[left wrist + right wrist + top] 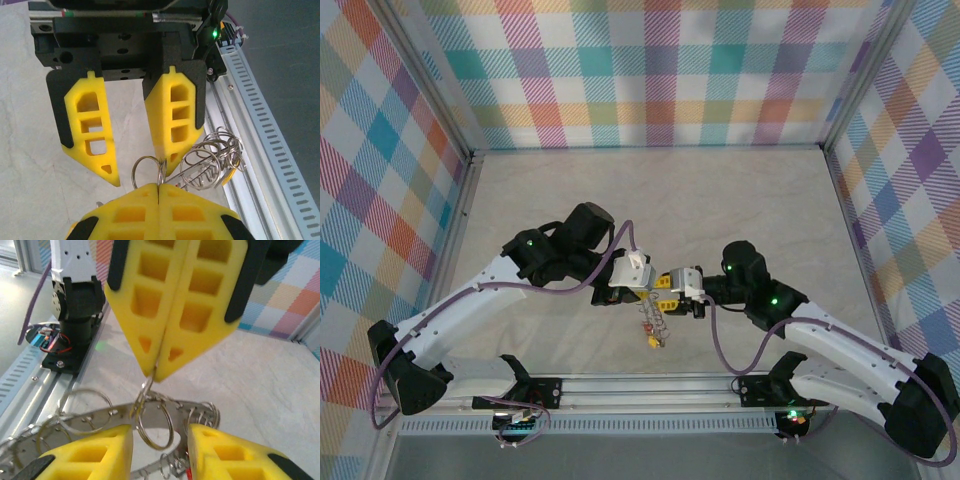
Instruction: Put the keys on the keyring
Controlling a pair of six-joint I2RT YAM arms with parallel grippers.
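Left gripper is clamped right down, yellow fingertips pressed flat together, and nipped between them is a small split ring sitting just above the keyring. That grey band curves across under the pinch, fringed with wire loops, and the whole bundle hangs in the air between the two arms. Below the keyring dangle the keys, a little silvery cluster with a red and a yellow tag at the bottom.

Right gripper comes in from the opposite side, jaws partly apart, one finger on each side of the loop that hangs from the pinched ring. Nothing looks gripped between them; the band passes just behind the fingers.

My read is that this is the threading step: one hand steadies the ring while the other lines up to work it. Next move calls for fine alignment, the right fingers closing on the ring or band without knocking it out of the left's narrow pinch. Thin wire, easy to slip.
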